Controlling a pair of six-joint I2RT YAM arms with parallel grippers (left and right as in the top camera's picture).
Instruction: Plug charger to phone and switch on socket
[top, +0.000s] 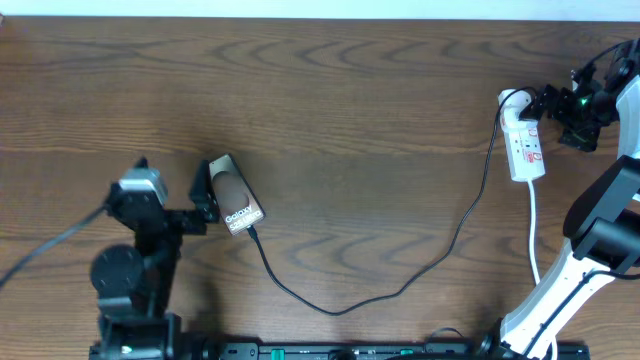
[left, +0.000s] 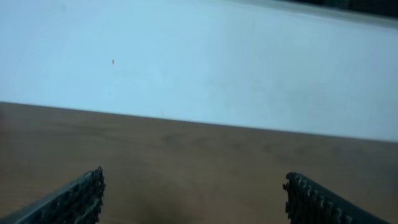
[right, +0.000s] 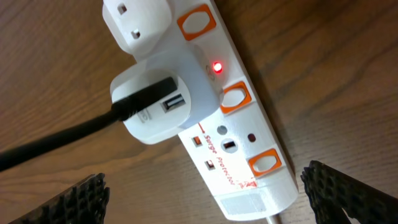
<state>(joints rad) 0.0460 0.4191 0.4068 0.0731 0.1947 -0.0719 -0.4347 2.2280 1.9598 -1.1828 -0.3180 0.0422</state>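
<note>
1. Overhead view: the phone (top: 233, 195) lies flat on the wooden surface (top: 330, 90), left of centre, lettering up.
2. My left fingers (top: 205, 196) are raised high above the surface, left of the phone in the overhead view.
3. In my left wrist view those fingers (left: 74, 199) are spread wide with nothing between them, only bare wood and a pale wall beyond.
4. The black cable (top: 330, 311) meets the phone's near end, loops toward the near edge of the surface, then climbs right and far to the power strip (top: 526, 140). I cannot tell whether the tip is fully seated in the phone.
5. The power strip lies at the far right, its white cord (top: 534, 240) trailing toward the near edge.
6. My right fingers (top: 560, 108) hover by the strip's far end.
7. In my right wrist view they (right: 74, 199) are released and wide apart, with the strip (right: 249, 168) below and between them.
8. A white adapter (right: 165, 99) sits in the strip with the black cable (right: 56, 140) plugged into it. A red light (right: 217, 66) glows beside an orange switch (right: 236, 95).
</note>
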